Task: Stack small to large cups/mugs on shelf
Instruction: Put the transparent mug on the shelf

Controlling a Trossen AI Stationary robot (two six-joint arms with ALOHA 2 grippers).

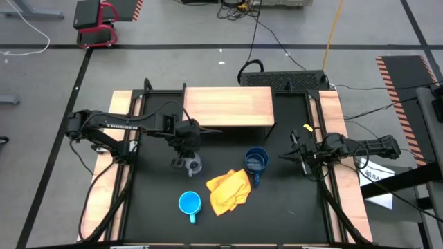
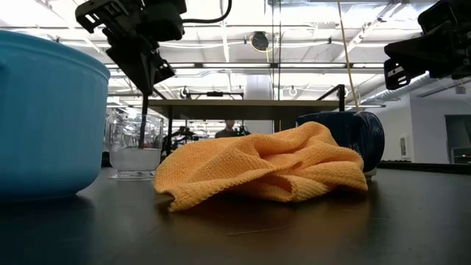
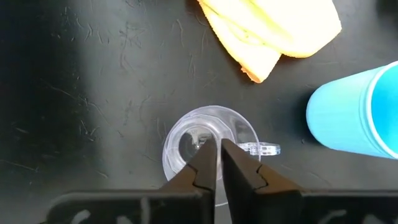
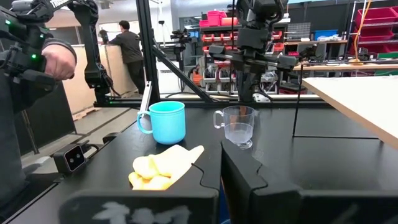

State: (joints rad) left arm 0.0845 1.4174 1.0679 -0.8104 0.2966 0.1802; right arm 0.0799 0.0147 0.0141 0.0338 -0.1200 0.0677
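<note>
- Black table top, flanked by light wooden side rails at both edges.
- Low rectangular light wooden shelf w/ thin dark rod legs at far centre of table; top bare, no cup on it.
- Crumpled yellow cloth mid-table, lying betw. the two blue mugs, just beside the darker one.
- Larger dark blue handled mug upright, right of centre, in front of shelf, handle toward near edge.
- Mid-sized light blue handled mug upright near front edge, left of cloth, well apart from shelf.
- Small clear glass cup w/ handle upright on table, left of dark mug, in front of shelf's left end.
- Left gripper hangs directly over glass cup; fingers nearly together w/ thin gap, tips at or inside cup mouth; grasping nothing visible.
- Right gripper at table's right side, off the surface, clenched shut & empty, pointing toward centre.
- Person standing in room beyond table, seen in right wrist view.
</note>
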